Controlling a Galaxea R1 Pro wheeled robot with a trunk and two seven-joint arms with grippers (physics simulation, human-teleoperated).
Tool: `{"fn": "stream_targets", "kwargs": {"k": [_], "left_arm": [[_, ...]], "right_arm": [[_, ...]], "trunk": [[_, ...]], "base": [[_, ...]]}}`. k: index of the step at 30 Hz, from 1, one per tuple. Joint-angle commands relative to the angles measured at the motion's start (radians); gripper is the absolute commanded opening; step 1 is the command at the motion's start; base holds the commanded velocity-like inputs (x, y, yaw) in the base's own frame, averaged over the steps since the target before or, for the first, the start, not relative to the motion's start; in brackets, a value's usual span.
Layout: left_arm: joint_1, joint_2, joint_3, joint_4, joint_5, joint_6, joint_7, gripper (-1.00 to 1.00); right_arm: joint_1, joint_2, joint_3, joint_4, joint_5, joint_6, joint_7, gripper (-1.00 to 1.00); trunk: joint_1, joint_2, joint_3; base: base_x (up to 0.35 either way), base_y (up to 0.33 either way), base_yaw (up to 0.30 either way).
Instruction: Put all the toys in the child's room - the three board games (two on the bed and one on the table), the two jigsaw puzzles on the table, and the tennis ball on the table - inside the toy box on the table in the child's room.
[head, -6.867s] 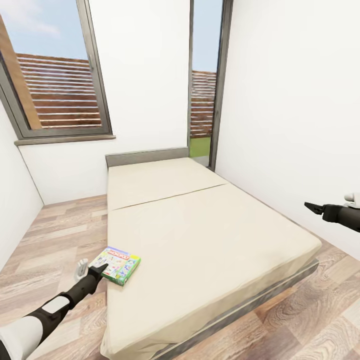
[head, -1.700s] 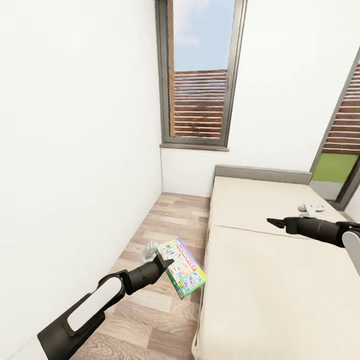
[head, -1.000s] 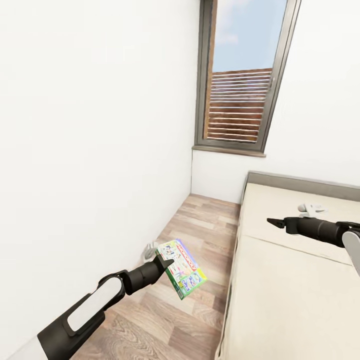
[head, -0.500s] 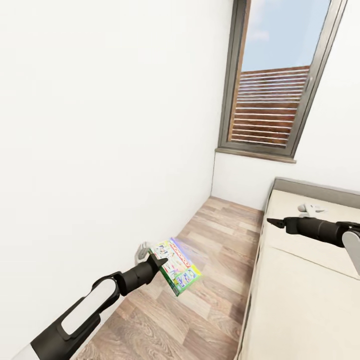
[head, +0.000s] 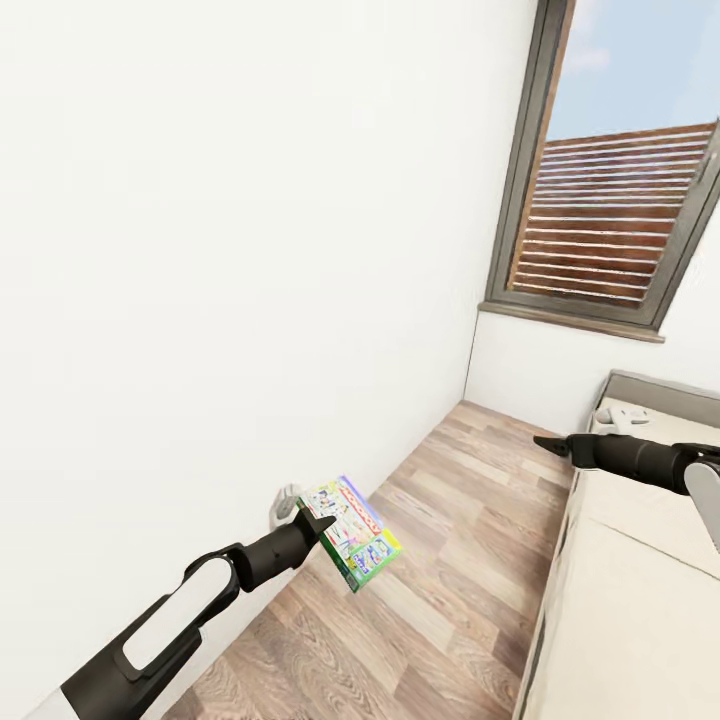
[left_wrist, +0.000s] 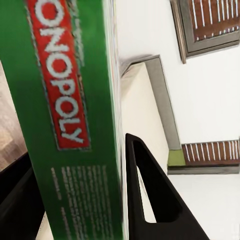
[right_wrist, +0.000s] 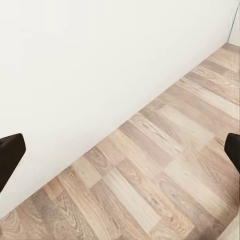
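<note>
My left gripper (head: 318, 520) is shut on a board game (head: 352, 531), a colourful green-edged Monopoly box held tilted above the wood floor beside the white wall. In the left wrist view the box's green side with the red "MONOPOLY" label (left_wrist: 65, 95) sits between the black fingers (left_wrist: 155, 195). My right gripper (head: 548, 444) hangs in the air at the right, over the strip of floor beside the bed, open with nothing in it; its two dark fingertips (right_wrist: 10, 152) stand wide apart in the right wrist view. The table and toy box are out of view.
A white wall (head: 220, 260) runs close along my left. The bed (head: 640, 560) with its beige cover lies at the right, and a grey-framed window (head: 620, 200) stands behind it. A narrow strip of wood-plank floor (head: 450, 560) runs between wall and bed.
The whole view has swung left, away from the bed toward the wall. The left gripper lifted the board game off the bed and still carries it. The right arm holds its pose.
</note>
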Motion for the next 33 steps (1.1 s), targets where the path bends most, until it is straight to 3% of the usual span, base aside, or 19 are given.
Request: {"fn": "stream_targets", "kwargs": {"k": [1, 28, 33], "left_arm": [[-0.001, 0.000, -0.002, -0.001, 0.010, 0.000, 0.007, -1.00], [-0.001, -0.005, -0.006, -0.001, 0.007, -0.002, 0.012, -1.00], [-0.001, -0.006, -0.002, -0.001, -0.029, -0.001, 0.014, -1.00]], "right_arm": [[-0.001, 0.000, -0.001, 0.000, 0.008, 0.004, 0.010, 1.00], [-0.001, 0.000, -0.001, 0.000, 0.008, 0.004, 0.010, 1.00], [-0.001, 0.000, -0.001, -0.001, 0.008, 0.004, 0.010, 1.00]], "trunk": [[-0.004, 0.006, 0.002], [-0.107, 0.195, 0.087], [-0.127, 0.230, 0.102]], "base": [[0.000, 0.000, 0.297], [0.000, 0.000, 0.297], [0.000, 0.000, 0.297]]}}
